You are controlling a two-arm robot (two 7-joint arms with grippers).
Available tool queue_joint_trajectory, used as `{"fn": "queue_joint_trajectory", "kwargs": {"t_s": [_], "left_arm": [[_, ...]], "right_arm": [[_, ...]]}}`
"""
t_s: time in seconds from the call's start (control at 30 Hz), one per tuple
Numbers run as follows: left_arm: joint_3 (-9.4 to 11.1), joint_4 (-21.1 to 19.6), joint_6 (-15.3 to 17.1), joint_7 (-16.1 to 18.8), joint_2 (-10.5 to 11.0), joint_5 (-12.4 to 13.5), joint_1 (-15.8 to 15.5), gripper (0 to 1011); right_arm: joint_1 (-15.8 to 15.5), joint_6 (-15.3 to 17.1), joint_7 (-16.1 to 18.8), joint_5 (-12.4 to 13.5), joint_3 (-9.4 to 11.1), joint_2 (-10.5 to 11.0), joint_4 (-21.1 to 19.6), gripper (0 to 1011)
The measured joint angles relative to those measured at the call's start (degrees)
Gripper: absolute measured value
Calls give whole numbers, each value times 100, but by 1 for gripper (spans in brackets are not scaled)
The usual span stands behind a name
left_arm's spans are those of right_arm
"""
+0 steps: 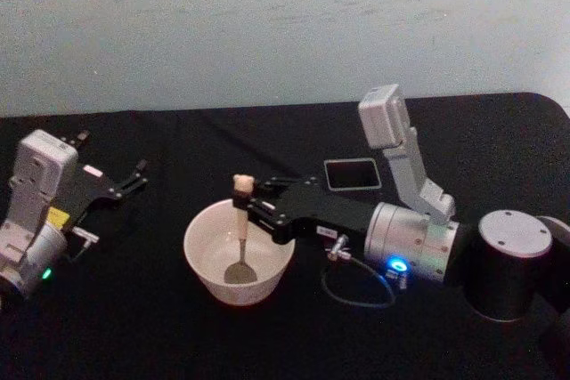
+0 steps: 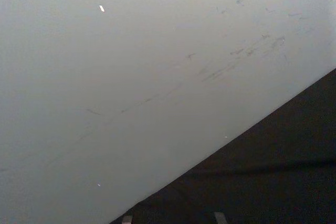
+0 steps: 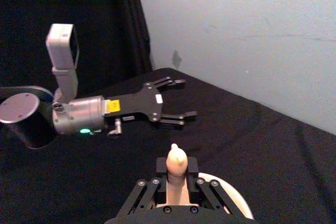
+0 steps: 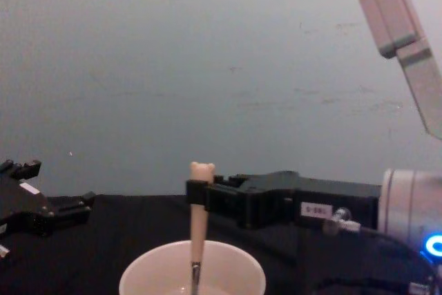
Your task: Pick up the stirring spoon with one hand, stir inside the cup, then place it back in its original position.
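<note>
The stirring spoon [image 1: 240, 230] stands upright in the cream cup [image 1: 207, 266], its metal bowl near the cup's bottom. My right gripper [image 1: 248, 209] is shut on the spoon's cream handle just below the bear head, reaching in from the right over the cup's rim. The chest view shows the spoon [image 4: 199, 229] held by the right gripper [image 4: 198, 196] above the cup [image 4: 228, 269]. From the right wrist, the bear head [image 3: 176, 159] pokes up between the fingers. The dark grey square holder [image 1: 352, 173] stands behind the right arm. My left gripper [image 1: 134, 179] rests open at the far left.
A black cloth covers the table [image 1: 134, 327], with a pale wall behind. A thin cable [image 1: 356, 295] loops on the cloth under the right wrist. The right arm's black base [image 1: 508, 264] stands at the right edge.
</note>
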Motion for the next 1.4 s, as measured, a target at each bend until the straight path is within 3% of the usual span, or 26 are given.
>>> {"fn": "queue_joint_trajectory", "kwargs": {"t_s": [0.33,0.63,1.1,1.4], "left_arm": [[0,0,0,0,0,0,0,1001],[0,0,0,0,0,0,0,1001],[0,0,0,0,0,0,0,1001],[0,0,0,0,0,0,0,1001]], "right_arm": [[205,20,-84,46,-187,-266,183,218],[404,-83,-319,-91,-246,-547,526,218],[482,-156,-547,-278,-29,-682,863,218],[406,-174,-541,-381,96,-583,813,218]]}}
